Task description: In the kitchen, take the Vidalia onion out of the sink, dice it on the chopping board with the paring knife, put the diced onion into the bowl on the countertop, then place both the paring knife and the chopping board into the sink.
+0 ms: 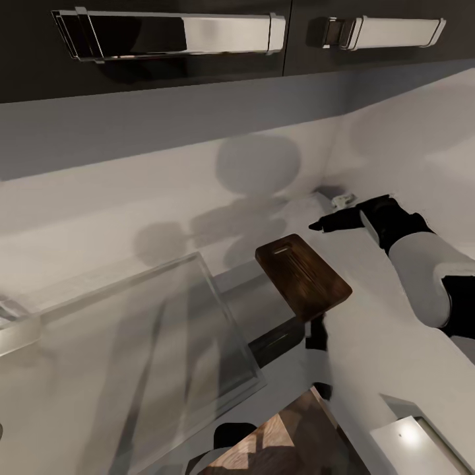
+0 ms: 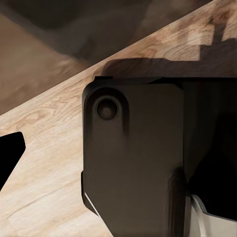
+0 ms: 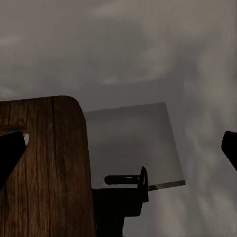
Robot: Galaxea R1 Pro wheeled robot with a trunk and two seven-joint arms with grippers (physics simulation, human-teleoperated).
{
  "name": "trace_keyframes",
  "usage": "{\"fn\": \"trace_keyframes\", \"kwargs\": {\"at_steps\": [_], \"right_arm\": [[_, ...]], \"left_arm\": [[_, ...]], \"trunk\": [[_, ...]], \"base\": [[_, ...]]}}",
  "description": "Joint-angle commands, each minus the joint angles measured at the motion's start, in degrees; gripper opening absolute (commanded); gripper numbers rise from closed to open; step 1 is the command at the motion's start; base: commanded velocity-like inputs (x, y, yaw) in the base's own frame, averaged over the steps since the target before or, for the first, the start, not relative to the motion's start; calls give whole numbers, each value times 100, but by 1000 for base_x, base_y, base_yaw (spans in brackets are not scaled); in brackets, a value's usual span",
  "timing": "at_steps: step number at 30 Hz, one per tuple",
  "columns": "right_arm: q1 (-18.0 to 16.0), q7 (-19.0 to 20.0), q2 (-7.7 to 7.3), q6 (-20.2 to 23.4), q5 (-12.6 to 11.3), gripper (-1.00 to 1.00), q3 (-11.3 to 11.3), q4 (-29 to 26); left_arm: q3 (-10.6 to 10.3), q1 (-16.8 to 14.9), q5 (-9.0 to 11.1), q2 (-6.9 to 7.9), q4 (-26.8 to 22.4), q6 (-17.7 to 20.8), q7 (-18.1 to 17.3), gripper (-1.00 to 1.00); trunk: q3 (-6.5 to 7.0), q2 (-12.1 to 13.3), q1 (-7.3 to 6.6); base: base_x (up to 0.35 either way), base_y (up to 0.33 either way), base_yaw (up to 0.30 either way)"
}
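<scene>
Head view, chopping board [image 1: 303,277]: it is seen on the pale countertop [image 1: 389,343], slot end far, near end reaching toward the near right.
Head view, right gripper [image 1: 328,223]: it is held just beyond the board's far end, apart from it, under the black cabinets [image 1: 171,72].
Left wrist view, left gripper [image 2: 10,157]: one dark tip is seen over the wood floor [image 2: 44,143]; whether the jaws are spread cannot be told.
Right wrist view, right gripper [image 3: 119,150]: the jaws are spread wide, nothing between them; the board's slot corner [image 3: 44,168] lies by one fingertip [image 3: 10,154].
Step in hand (judged): the board is being approached for a grasp.
Advice: the jaws should be centred over the slot end, lowered squarely, and closed only once the wood is straddled.
</scene>
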Motion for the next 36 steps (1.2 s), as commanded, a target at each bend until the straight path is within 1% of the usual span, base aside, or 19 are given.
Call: {"fn": "trace_keyframes", "kwargs": {"at_steps": [1, 6, 10, 20, 24, 36], "right_arm": [[-2, 5, 19, 18, 35, 100, 12, 7], [-3, -135, 216, 18, 35, 100, 11, 64], [-1, -171, 279, -2, 35, 100, 11, 69], [0, -258, 287, -318, 35, 100, 10, 336], [0, -265, 287, -351, 35, 100, 9, 421], [-1, -266, 287, -360, 35, 100, 9, 452]], "left_arm": [[4, 3, -3, -1, -10, -6, -2, 100], [3, 5, -2, -1, -9, -6, -2, 100], [6, 5, -2, -1, -13, -6, -2, 100], [6, 3, 0, -1, -9, -6, -2, 100], [6, 3, 0, -1, -9, -6, -2, 100], [5, 3, -1, -1, -9, -6, -2, 100]], "trunk": [[-8, -9, 3], [-8, -9, 3], [-8, -9, 3], [-13, -9, 3], [-39, -9, 3], [-146, -9, 3]], "base": [[0, 0, 0], [0, 0, 0], [0, 0, 0], [0, 0, 0], [0, 0, 0], [0, 0, 0]]}}
